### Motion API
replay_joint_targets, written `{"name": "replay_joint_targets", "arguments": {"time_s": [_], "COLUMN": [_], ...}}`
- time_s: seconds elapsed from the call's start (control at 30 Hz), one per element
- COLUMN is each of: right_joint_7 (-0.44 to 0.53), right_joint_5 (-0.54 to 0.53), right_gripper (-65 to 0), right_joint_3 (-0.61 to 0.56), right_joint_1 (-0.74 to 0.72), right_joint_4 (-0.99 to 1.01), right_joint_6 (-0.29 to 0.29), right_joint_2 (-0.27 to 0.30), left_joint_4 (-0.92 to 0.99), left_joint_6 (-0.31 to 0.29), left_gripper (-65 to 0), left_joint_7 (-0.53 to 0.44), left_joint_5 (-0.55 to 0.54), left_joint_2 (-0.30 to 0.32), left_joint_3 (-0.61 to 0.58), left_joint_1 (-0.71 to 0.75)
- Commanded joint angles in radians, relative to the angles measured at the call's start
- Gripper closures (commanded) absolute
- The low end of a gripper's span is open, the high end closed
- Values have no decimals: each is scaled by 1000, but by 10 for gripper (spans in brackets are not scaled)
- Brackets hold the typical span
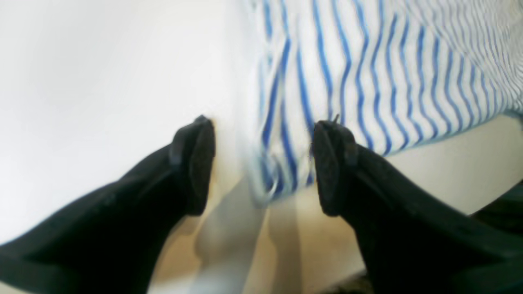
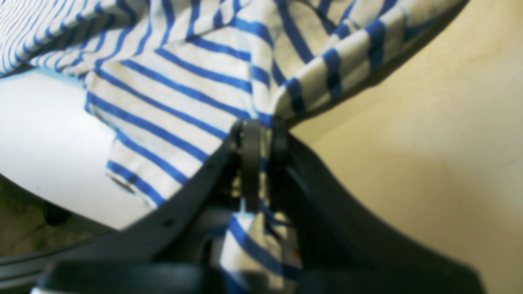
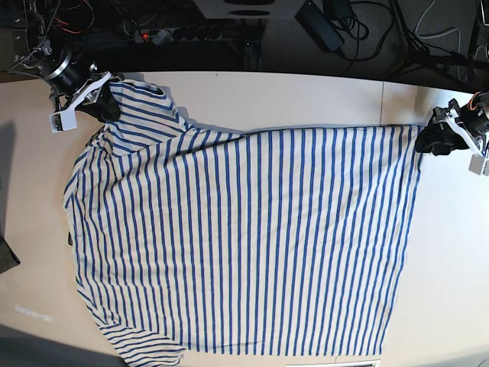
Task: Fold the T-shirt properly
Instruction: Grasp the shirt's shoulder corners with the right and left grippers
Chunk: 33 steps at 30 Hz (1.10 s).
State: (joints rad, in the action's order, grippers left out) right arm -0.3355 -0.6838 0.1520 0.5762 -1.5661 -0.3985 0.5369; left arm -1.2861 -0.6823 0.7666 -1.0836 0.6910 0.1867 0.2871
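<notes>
The soft white T-shirt with thin blue stripes (image 3: 244,245) lies spread across the pale worktop (image 3: 306,95), seen whole only from the base view. The right wrist view alone shows the right tool (image 2: 261,134) pinched tight on a bunched fold of it at one far corner. The left wrist view shows the left tool (image 1: 263,163) spread wide, empty, straddling the T-shirt's opposite far corner.

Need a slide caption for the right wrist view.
Right gripper shut on a bunched fold of the striped T-shirt.
</notes>
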Motion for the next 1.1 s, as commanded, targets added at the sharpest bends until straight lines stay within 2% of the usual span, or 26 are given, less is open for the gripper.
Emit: {"name": "replay_joint_targets", "arguments": {"time_s": [0.0, 0.2, 0.4, 0.93, 1.0, 1.07], "right_joint_7": [-50, -50, -50, -49, -49, -49], "right_joint_5": [22, 22, 22, 22, 22, 22], "right_gripper": [0, 0, 0, 0, 0, 0], "right_joint_3": [-1, -1, -1, -1, -1, -1], "right_joint_1": [11, 11, 11, 11, 11, 11], "right_joint_4": [-1, -1, -1, -1, -1, -1], "right_joint_6": [-17, -17, -17, -17, -17, -17], "right_joint_2": [11, 11, 11, 11, 11, 11], "left_joint_4": [18, 98, 98, 98, 98, 98], "left_joint_6": [-16, -16, -16, -16, -16, -16], "left_gripper": [-408, -408, -408, -408, -356, -226], "left_joint_7": [10, 82, 84, 121, 114, 76], "left_joint_5": [2, -37, 1, 38, 37, 37], "left_joint_2": [23, 24, 18, 1, 2, 2], "left_joint_3": [-6, -72, -165, -230, -232, -232], "left_joint_1": [-22, -88, -87, -84, -84, -84]}}
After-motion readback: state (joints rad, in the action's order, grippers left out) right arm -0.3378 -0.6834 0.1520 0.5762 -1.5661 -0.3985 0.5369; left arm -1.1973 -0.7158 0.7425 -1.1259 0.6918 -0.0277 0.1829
